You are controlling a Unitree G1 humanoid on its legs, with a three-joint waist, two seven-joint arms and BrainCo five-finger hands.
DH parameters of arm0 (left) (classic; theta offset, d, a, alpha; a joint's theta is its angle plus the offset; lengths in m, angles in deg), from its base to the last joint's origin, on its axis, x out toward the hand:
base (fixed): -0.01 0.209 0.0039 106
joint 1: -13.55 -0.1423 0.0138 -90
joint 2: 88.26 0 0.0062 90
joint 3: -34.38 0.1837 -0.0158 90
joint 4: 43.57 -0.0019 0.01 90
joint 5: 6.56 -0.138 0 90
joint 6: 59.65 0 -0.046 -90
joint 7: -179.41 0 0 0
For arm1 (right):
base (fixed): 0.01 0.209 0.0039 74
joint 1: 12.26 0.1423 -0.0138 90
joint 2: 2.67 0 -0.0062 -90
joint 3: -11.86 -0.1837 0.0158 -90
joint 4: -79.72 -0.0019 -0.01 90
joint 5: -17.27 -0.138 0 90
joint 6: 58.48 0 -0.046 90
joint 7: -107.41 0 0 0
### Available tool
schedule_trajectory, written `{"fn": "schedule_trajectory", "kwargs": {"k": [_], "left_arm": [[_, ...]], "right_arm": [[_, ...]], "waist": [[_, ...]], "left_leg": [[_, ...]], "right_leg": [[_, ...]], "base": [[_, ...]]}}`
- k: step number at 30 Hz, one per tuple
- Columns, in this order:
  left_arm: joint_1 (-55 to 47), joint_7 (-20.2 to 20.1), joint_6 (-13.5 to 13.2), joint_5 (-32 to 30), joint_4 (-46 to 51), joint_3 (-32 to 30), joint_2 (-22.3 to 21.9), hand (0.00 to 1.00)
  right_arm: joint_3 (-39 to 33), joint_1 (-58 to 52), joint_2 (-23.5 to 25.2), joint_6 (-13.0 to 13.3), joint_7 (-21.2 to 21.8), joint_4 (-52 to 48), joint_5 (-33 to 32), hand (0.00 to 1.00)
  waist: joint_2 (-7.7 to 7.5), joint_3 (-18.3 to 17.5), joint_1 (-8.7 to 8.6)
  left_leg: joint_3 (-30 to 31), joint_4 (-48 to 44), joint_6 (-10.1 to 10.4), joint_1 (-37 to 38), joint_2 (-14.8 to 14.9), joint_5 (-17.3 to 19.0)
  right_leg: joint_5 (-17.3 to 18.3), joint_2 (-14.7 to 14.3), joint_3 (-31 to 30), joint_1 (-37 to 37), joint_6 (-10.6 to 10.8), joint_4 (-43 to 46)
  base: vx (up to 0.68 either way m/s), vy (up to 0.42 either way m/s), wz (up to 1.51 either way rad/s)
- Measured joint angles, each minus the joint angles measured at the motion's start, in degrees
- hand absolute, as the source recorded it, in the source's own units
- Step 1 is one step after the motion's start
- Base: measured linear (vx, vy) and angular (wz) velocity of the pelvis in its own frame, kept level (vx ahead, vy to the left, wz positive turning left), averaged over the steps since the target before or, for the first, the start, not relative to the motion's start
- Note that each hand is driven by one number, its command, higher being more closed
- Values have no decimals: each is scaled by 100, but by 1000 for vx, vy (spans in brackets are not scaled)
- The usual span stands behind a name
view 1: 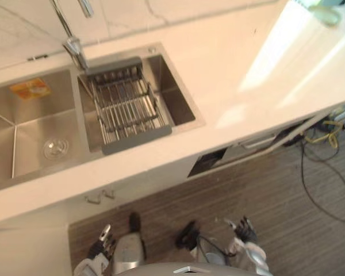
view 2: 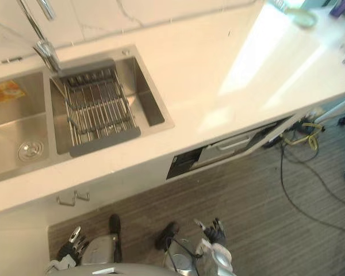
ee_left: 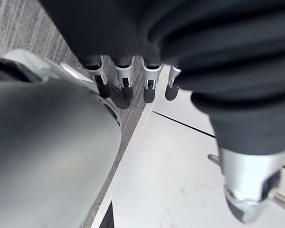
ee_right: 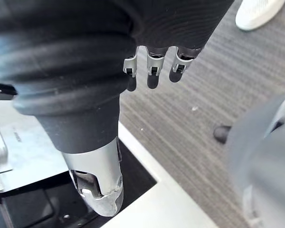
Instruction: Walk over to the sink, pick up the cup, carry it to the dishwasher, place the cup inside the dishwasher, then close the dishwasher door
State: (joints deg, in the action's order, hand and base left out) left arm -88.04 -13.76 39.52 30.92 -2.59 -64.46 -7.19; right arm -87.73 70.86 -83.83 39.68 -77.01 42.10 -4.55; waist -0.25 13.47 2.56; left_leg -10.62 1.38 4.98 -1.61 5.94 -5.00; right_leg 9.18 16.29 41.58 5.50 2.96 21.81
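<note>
A steel double sink [view 1: 178, 86] is set into the white counter [view 1: 241, 63]. Its right basin holds a grey wire dish rack [view 1: 126, 106]. The left basin has a round drain [view 1: 56, 148] and an orange patch [view 1: 30, 88] on its back wall. I cannot make out a cup in either basin. Under the counter to the right, the dishwasher door [view 2: 238, 142] stands slightly ajar beside a dark panel [view 2: 184, 164]. My left hand [view 1: 102, 244] and right hand [view 1: 245, 229] hang low over the floor, fingers [ee_left: 125, 85] relaxed and holding nothing, well short of the counter.
A tall faucet [view 1: 73, 43] rises behind the sink. A pale greenish round object [view 1: 325, 14] sits on the far right of the counter. Cables [view 1: 322, 172] trail over the striped floor at the right. A person's white shoe [ee_right: 256, 12] stands nearby. Cabinet handles [view 1: 100, 196] stick out below the sink.
</note>
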Motion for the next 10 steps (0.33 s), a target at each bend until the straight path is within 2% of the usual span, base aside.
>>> {"fn": "schedule_trajectory", "kwargs": {"k": [1,2,3,4,5,6,7,8,9,10], "left_arm": [[-8,-25,48,-52,-79,18,35,0],[27,-79,66,-63,-251,37,50,0],[31,-91,71,-63,-284,49,56,0],[38,-213,81,-58,-364,69,98,0],[79,-262,103,-49,-423,91,145,0],[87,-268,123,-44,-448,136,187,0],[152,-276,149,-39,-575,220,257,0],[276,-368,204,-37,-711,238,375,0],[315,-433,231,-40,-774,241,454,0],[362,-490,317,-42,-852,237,576,0]], "right_arm": [[-12,-83,48,-163,1,120,76,0],[-126,-67,78,-331,12,274,195,0],[-139,-34,92,-360,12,279,221,0],[-195,-13,81,-492,13,316,211,0],[-208,-9,67,-564,18,344,177,0],[-210,8,57,-595,18,366,170,0],[-218,74,83,-634,19,436,64,0],[-232,111,194,-676,32,454,56,0],[-257,123,227,-688,41,481,73,0],[-254,118,339,-732,66,509,97,0]], "waist": [[-68,-109,-7],[-71,-142,-108],[-76,-140,-113],[-32,-158,-108],[26,-80,-108],[20,-124,-114],[48,-150,-150],[-14,-166,-213],[-109,-174,-229],[-343,-197,-240]], "left_leg": [[62,73,-38,72,-131,36],[275,157,-78,169,-237,62],[305,173,-79,189,-256,61],[464,171,-143,294,-255,102],[642,158,-196,467,-212,117],[755,151,-219,490,-162,133],[977,102,-206,439,-32,150],[1219,81,-175,351,-53,167],[1279,97,-168,349,-119,159],[1400,183,-137,408,-320,140]], "right_leg": [[53,196,20,-21,166,218],[-139,427,-447,104,248,926],[-206,444,-575,133,260,1029],[-488,458,-1112,240,303,1441],[-569,466,-1530,447,279,1853],[-330,320,-1737,444,343,1630],[-67,-147,-2211,332,308,714],[-222,-517,-2627,176,320,-181],[-481,-556,-2790,126,310,-478],[-1105,-531,-2933,20,298,-753]], "base": [[155,49,55],[155,49,60],[149,85,73],[159,62,57],[190,59,63],[150,-33,71],[77,-70,95],[60,-99,101],[64,-172,101],[38,-135,55]]}}
